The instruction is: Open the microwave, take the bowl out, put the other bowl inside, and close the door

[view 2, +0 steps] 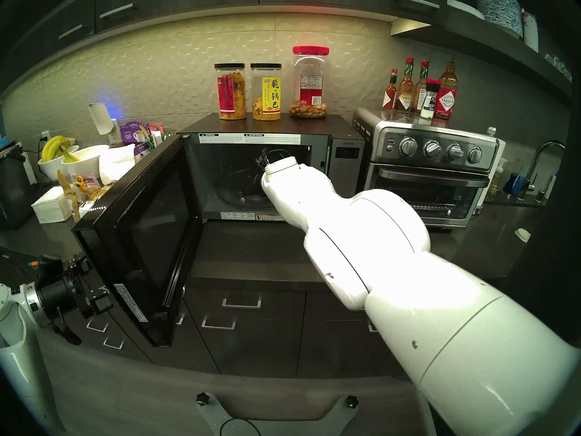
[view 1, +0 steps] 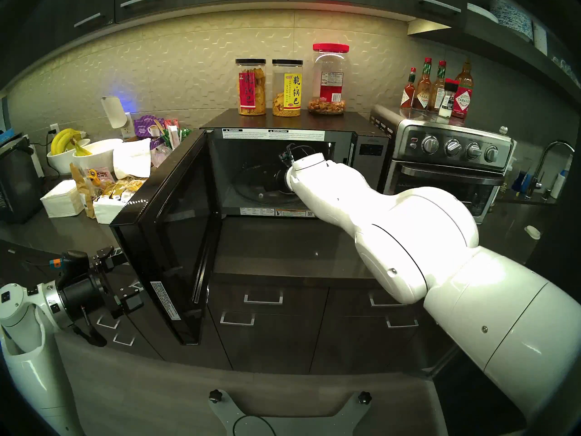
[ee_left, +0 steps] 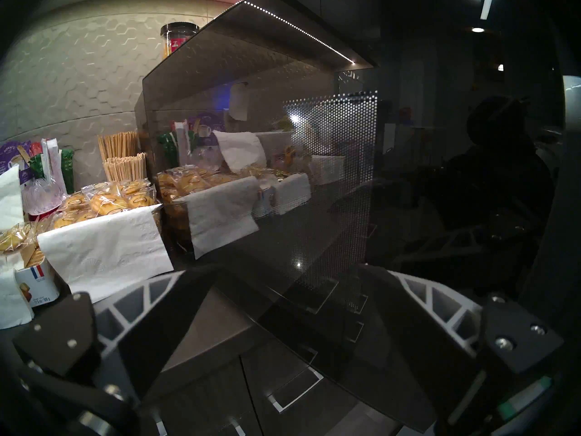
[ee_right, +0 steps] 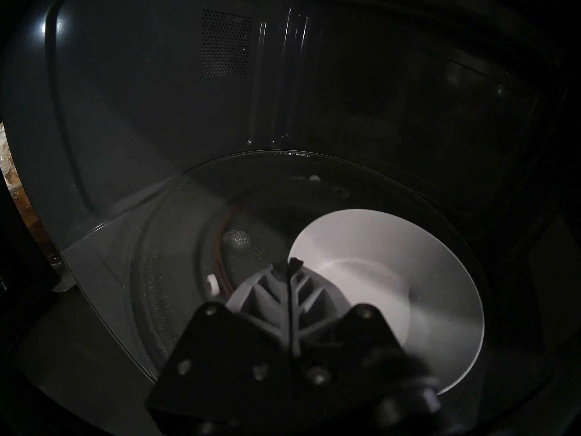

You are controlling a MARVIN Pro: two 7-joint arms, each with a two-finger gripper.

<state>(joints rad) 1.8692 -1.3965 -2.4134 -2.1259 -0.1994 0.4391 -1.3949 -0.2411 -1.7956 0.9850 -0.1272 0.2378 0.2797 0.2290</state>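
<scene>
Glossy black door (view 1: 176, 237) of the microwave (view 1: 283, 174) stands swung wide to the left, leaving the whole cavity mouth open toward the near side. Dark table (view 1: 283, 246) in front of the opening is bare, good room for drawing something out.

Right arm reaches in through the mouth; its claw (ee_right: 290, 262) is inside the cavity, fingers pressed together on the near-left rim of the white bowl (ee_right: 393, 284). Judged a pinch grip on the wall; how firmly, cannot tell. Bowl sits on the right part of the glass turntable (ee_right: 176, 268), its body lying right of and beyond the fingertips. Round, so no long axis to favour.

Exit path: straight back toward the near side, over the cavity's front sill; right wall is close to the bowl, left side roomy.

Left claw (ee_left: 283, 300) hangs wide open, holding nothing, just outside the door's outer face, well apart from the bowl.

Pink bowl: not seen in any view.
</scene>
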